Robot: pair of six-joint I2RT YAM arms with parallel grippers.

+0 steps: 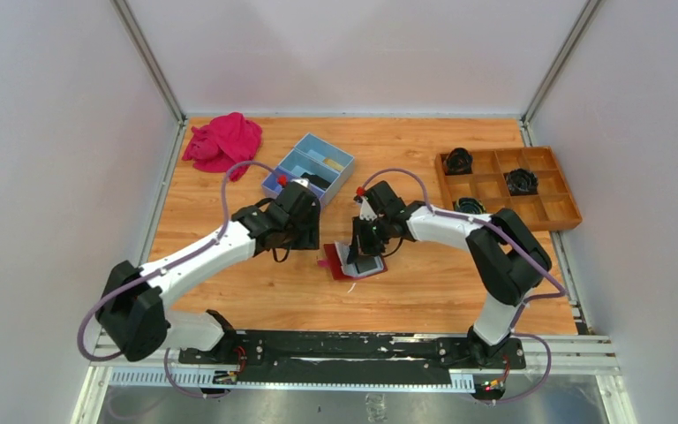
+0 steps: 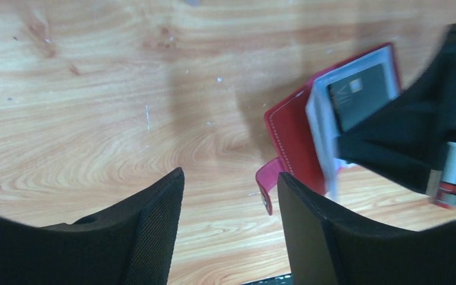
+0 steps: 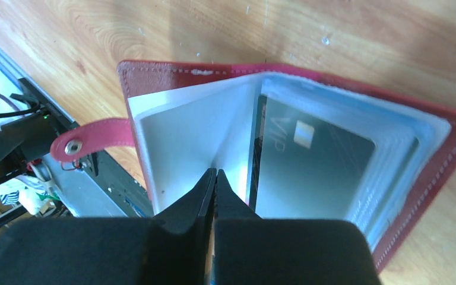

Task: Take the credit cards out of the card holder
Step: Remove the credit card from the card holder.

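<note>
Two arms meet near the middle of the tabletop. At far left a pink cloth lies bunched, with a blue box just to its right; neither belongs to this job.

Next comes the left pincer, spread apart with only bare wood between its fingers, hovering just left of the card holder. The holder lies open on the wood, red cover down. Its pink strap sticks out close beside the left pincer's right-hand finger.

The clear pockets fan upward, and a dark grey credit card with a chip sits inside the front one. The right pincer is pressed together, its tips in the crease between a white leaf and that pocket. Whether a thin leaf is nipped between them I cannot tell. At far right stands a wooden tray of compartments.

I judge the step in hand to be holding the leaves apart so the card can be reached; no card lies loose yet. The next move calls for the left pincer to go to the holder's left side and take hold there while the holder is kept from sliding.
</note>
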